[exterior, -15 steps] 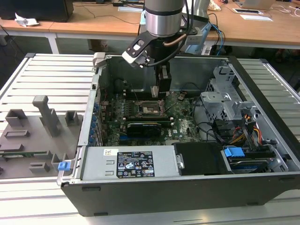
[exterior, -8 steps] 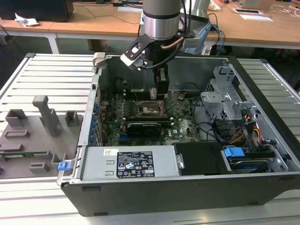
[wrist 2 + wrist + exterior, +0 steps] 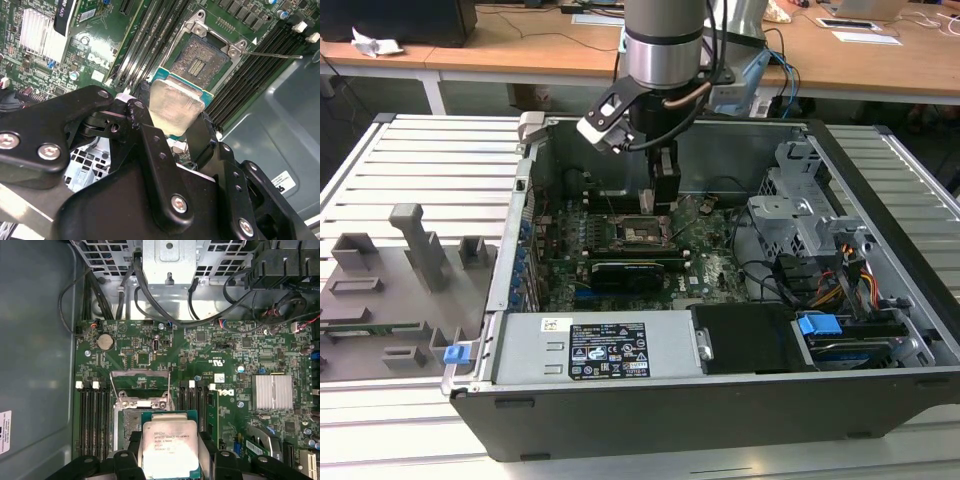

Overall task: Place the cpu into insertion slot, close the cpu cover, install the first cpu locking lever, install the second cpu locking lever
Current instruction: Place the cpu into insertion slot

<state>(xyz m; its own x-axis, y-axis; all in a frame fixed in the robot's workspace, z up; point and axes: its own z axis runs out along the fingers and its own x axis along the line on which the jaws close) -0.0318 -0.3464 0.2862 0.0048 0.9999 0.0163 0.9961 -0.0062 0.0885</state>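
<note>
Gripper (image 3: 172, 120) clamped on cpu (image 3: 176, 102), silver-beige lid w/ green edge, near open insertion slot (image 3: 204, 59).

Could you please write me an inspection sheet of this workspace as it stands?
Surface: green board inside an open case on a slatted table.
Job's things: cpu held over the board beside the slot; slot bare; cover raised.
Clutter: grey fixtures on the table, on the exterior view's left of the case.
Grippers: hand shut on the cpu's edges.
Cables: black cables past the board's edge; coloured cables at the exterior view's right inside the case.
Surroundings: wooden desks behind.
</note>
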